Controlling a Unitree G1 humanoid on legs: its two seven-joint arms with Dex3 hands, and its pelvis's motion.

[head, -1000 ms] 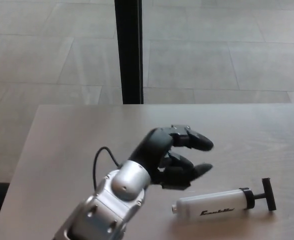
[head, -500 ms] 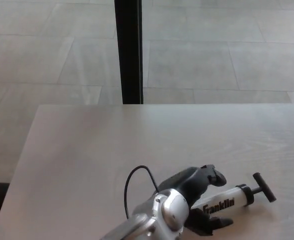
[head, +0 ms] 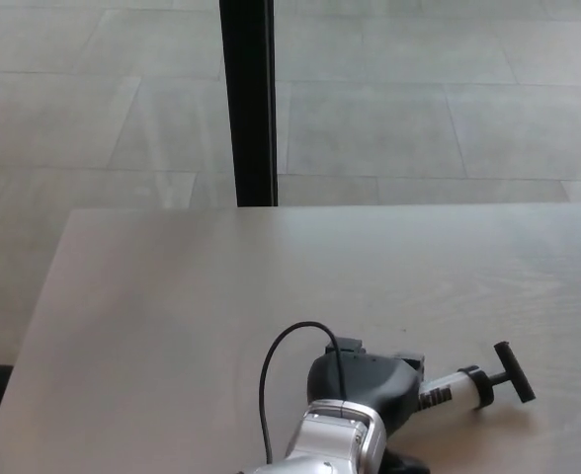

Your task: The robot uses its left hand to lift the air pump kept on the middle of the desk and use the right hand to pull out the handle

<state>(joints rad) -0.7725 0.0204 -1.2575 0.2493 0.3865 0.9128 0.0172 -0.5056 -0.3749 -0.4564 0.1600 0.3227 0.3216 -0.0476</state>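
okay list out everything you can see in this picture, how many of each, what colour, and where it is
air pump: one, white barrel with black T-handle, lying on the desk at lower right, its barrel partly hidden under the left hand
desk: one, pale wood grain, fills the lower half
post: one, black, upright behind the desk's far edge
floor: grey tiles, beyond the desk
cable: one, black, looping up from the wrist
left hand: one, black with silver wrist, bottom centre, open over the pump's barrel
right hand: not in view

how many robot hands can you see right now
1: the black left robot hand at the bottom centre, open over the white air pump on the grey wooden desk. The right is out of view.
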